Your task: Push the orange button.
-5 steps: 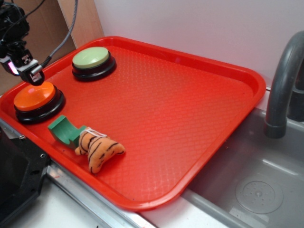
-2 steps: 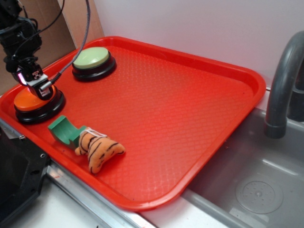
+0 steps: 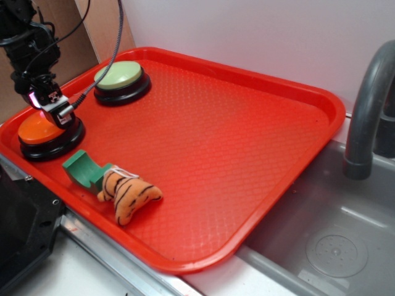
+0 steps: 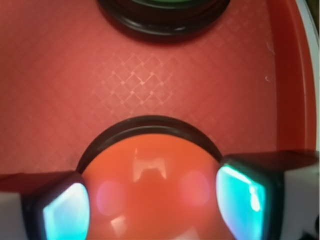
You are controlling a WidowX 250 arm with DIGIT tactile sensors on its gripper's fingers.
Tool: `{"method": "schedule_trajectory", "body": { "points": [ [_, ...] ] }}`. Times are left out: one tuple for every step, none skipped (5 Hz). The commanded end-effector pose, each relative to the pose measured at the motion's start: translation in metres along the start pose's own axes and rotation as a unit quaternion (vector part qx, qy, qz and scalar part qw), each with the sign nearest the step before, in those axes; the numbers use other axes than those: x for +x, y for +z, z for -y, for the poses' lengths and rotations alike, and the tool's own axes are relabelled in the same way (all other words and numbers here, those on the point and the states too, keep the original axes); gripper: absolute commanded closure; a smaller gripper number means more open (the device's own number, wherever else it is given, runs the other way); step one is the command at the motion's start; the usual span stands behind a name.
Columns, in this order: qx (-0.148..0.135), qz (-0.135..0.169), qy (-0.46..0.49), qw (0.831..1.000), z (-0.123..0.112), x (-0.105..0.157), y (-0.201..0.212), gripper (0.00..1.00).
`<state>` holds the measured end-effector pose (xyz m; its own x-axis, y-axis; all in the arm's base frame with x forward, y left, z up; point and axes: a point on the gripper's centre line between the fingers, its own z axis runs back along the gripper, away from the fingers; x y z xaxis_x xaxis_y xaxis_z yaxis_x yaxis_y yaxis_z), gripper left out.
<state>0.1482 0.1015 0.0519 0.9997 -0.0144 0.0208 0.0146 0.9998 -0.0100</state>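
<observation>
The orange button [image 3: 36, 131], a glossy dome on a black base, sits at the left end of the red tray [image 3: 247, 154]. My gripper [image 3: 58, 111] is down on its right half, touching or nearly touching the dome. In the wrist view the orange button [image 4: 150, 165] fills the space under my gripper [image 4: 155, 200]. The two fingers [image 4: 65, 212] stand apart on either side of the dome, open, with nothing clamped between them.
A pale green button [image 3: 118, 75] stands behind the orange one, and its black base [image 4: 165, 22] shows in the wrist view. A green plastic piece [image 3: 83, 168] and a striped tiger toy [image 3: 129, 194] lie near the tray's front edge. A grey faucet [image 3: 367, 111] and a sink [image 3: 333, 240] are at the right.
My gripper has come down and to the right, from above the button's back left edge onto its top. Nothing else on the tray has moved.
</observation>
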Motion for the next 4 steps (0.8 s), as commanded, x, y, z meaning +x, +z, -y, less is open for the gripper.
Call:
{"method": "schedule_trajectory", "body": {
  "points": [
    [0.023,0.037,0.022,0.999,-0.005,0.011,0.041,0.0],
    [0.016,0.048,0.017,0.999,-0.006,0.013,0.046,0.0],
    [0.016,0.049,0.019,0.998,-0.003,0.015,0.053,0.0],
    [0.02,0.058,0.02,0.998,0.0,0.017,0.064,0.0]
  ]
}}
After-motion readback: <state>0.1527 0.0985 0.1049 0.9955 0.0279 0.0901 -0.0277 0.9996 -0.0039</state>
